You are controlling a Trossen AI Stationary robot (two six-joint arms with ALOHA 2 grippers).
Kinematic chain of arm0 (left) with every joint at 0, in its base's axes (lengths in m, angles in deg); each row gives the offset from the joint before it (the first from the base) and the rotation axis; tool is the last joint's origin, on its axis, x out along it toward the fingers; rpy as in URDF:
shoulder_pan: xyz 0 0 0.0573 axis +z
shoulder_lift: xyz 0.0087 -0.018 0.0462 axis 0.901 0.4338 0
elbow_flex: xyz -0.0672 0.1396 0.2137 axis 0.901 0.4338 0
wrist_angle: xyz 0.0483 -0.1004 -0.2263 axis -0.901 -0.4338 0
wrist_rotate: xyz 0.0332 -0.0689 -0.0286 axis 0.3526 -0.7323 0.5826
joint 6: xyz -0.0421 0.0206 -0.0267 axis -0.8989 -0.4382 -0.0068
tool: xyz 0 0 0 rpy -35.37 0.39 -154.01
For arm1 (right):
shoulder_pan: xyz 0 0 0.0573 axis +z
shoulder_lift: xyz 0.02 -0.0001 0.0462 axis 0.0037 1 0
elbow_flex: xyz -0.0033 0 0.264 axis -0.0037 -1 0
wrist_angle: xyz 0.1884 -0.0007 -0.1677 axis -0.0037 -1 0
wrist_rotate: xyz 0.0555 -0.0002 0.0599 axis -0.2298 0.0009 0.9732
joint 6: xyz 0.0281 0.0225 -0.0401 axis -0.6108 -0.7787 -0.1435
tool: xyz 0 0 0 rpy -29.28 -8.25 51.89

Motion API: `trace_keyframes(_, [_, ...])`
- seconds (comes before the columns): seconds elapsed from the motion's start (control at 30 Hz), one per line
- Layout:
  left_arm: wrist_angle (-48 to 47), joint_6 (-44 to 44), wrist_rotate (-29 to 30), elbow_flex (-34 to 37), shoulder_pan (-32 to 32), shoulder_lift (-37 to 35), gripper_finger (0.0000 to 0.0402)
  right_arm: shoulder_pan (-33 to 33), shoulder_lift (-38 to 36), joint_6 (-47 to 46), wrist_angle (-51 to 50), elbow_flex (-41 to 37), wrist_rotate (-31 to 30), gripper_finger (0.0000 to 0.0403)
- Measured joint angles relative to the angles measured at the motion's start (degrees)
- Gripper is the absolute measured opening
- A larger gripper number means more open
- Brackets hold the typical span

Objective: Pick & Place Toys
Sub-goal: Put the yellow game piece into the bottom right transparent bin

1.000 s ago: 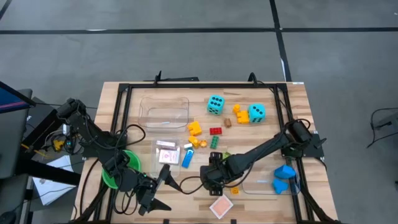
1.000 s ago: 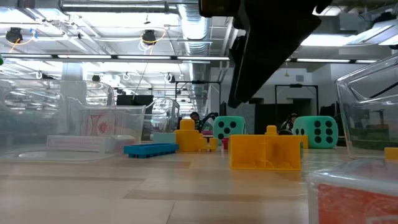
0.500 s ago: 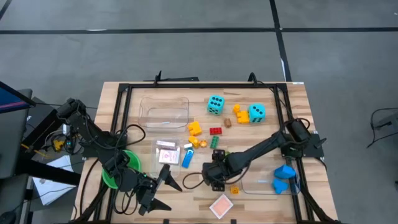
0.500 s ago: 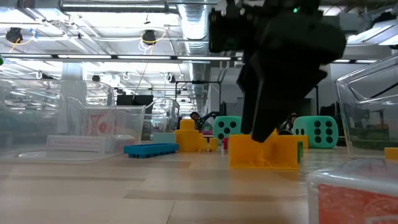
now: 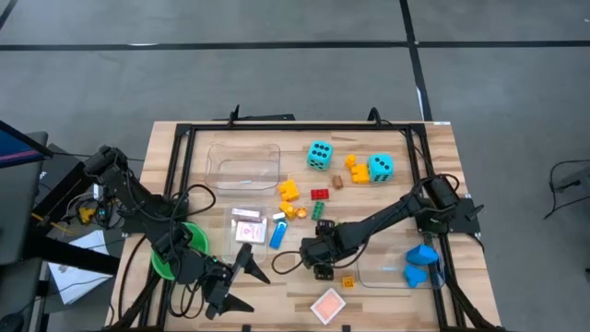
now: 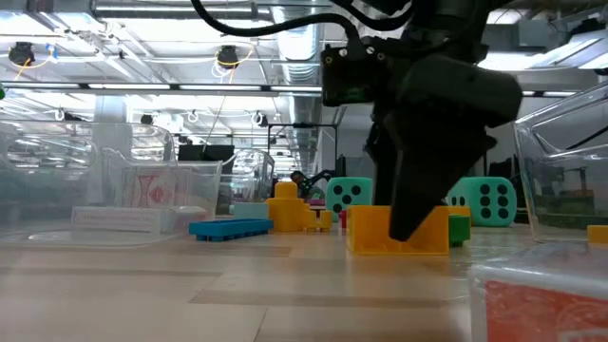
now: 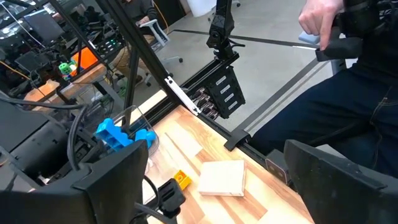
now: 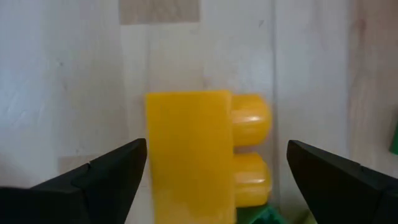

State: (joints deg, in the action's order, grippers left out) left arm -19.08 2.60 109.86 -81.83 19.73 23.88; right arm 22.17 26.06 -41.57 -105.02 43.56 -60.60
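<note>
Right gripper [image 5: 319, 261]: fingers spread wide, now lowered over the yellow brick [image 8: 199, 155] near the table's front centre, one finger either side without touching it; a second ago it hung higher and a little farther forward, clear of the brick. In the low view the brick [image 6: 397, 231] sits on the wood with a dark finger in front of it.

Left gripper [image 5: 241, 279]: open, holding nothing, unmoved at the front left beside the green cup [image 5: 175, 251].

Count, high view:
- cyan dice, two [image 5: 319, 155] [image 5: 380, 167], at the back, well apart from the gripper.
- clear bins, three: one [image 5: 243, 166] at the back left, one at mid-left holding the cards, one [image 5: 396, 269] at the front right holding blue pieces [image 5: 421, 263].
- blue brick, one [image 5: 277, 234], beside the cards [image 5: 247, 227].
- red brick, one [image 5: 319, 195].
- orange bricks in mid-table [image 5: 289, 191]: exact number cannot be told.
- small orange brick, one [image 5: 348, 282], in front of the right gripper.
- card box, one [image 5: 327, 305], at the front edge.
</note>
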Motion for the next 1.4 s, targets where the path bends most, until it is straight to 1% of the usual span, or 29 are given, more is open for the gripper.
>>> trace_keyframes(0.1, [0.00,0.01,0.00,0.00,0.00,0.00,0.0369,0.07,0.00,0.67,0.17,0.00,-0.06,0.0370])
trace_keyframes(0.17, [0.00,-0.01,0.00,0.00,0.00,0.00,0.0369,0.15,0.00,0.77,0.17,0.00,-0.67,0.0357])
trace_keyframes(0.3, [0.00,-0.01,-0.02,0.00,0.00,0.00,0.0369,0.13,0.00,1.19,0.15,0.00,-2.73,0.0316])
trace_keyframes(0.5, [0.00,-0.01,-0.08,0.00,0.00,0.00,0.0369,0.13,-0.02,2.25,0.15,0.09,-3.13,0.0253])
trace_keyframes(0.67, [0.00,-0.01,-0.09,0.00,0.00,0.00,0.0369,0.96,-0.24,3.93,-0.33,0.17,-7.24,0.0207])
trace_keyframes(0.83, [0.00,-0.01,-0.07,0.00,-0.01,0.00,0.0369,2.79,-0.35,4.79,-4.88,3.98,-13.29,0.0155])
trace_keyframes(1.0, [0.00,-0.01,-0.07,0.00,-0.02,0.00,0.0369,5.06,-0.35,5.14,-8.12,7.22,-15.79,0.0151])
trace_keyframes(1.1, [0.00,-0.01,-0.07,0.00,0.00,0.00,0.0369,6.64,-0.35,4.31,-12.57,9.22,-18.69,0.0166])
trace_keyframes(1.17, [0.00,-0.01,-0.04,0.00,-0.02,0.00,0.0369,7.93,-0.35,1.87,-17.72,11.38,-21.47,0.0180])
trace_keyframes(1.23, [0.00,-0.01,-0.04,0.00,-0.02,0.00,0.0369,9.52,-0.35,-1.65,-23.93,13.93,-23.99,0.0185])
trace_keyframes(1.3, [0.00,-0.01,-0.04,0.00,-0.02,0.00,0.0369,11.53,-0.35,-5.62,-30.24,16.79,-26.53,0.0182])
trace_keyframes(1.4, [0.00,-0.01,-0.04,0.00,-0.01,0.00,0.0369,15.21,-0.35,-11.63,-38.63,21.26,-30.19,0.0164])
